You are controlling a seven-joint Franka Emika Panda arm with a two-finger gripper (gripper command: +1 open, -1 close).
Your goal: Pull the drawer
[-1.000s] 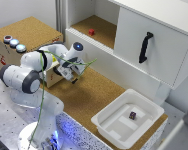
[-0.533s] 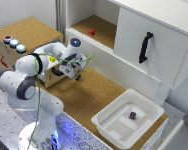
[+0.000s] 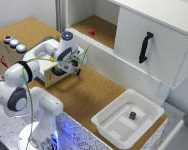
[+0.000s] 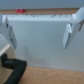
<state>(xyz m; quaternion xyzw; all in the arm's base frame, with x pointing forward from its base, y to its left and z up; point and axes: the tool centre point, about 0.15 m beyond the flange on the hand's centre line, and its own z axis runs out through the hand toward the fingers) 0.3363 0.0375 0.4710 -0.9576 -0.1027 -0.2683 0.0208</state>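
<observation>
The drawer juts out of the cork-topped wooden box at the exterior view's left. Its dark handle shows at a corner of the wrist view. My gripper hovers right by the drawer front, just to its right in the exterior view. In the wrist view my gripper is open: the two fingers stand wide apart with nothing between them. They face the white cabinet wall, and the handle lies outside them.
Coloured buttons sit on the box top. A big white cabinet door with a black handle stands at the right. A red object lies in the open shelf. A white tub holds a small dark piece.
My gripper has risen well up and off the drawer handle. The drawer stays stuck out of the box.
</observation>
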